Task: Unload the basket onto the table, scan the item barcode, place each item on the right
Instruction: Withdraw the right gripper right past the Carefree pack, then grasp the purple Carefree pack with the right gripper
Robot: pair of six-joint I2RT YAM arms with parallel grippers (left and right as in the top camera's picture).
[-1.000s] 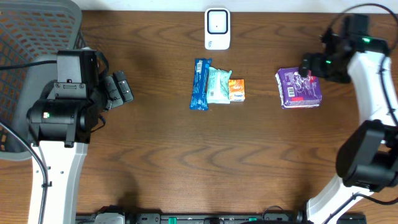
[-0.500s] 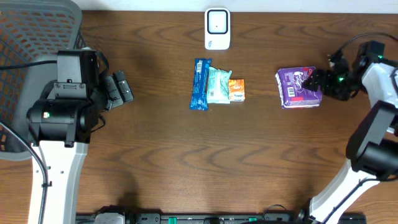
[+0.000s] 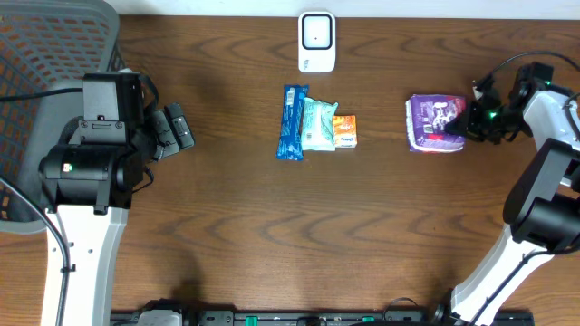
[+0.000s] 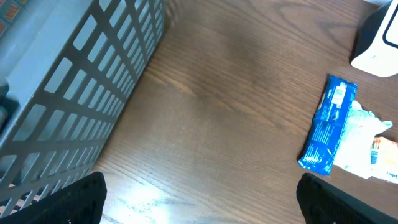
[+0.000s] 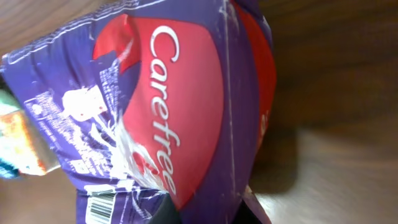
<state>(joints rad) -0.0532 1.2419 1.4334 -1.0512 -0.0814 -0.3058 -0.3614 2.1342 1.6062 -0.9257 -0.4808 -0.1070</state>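
My right gripper (image 3: 472,116) is pinched shut on the right edge of the purple plastic Carefree packet (image 3: 436,122), at the right of the frame. At centre a blue bar wrapper (image 3: 292,122), a teal pouch (image 3: 318,125) and a small orange box (image 3: 344,131) lie side by side below the white scanner block (image 3: 316,42). My left gripper (image 3: 172,131) stands wide and empty beside the grey mesh basket (image 3: 54,54), upper left.

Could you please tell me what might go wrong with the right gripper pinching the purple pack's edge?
The right gripper holds the pack only by its soft edge, so it may slip or droop when lifted. Its barcode sits near one corner and could face away from the scanner.
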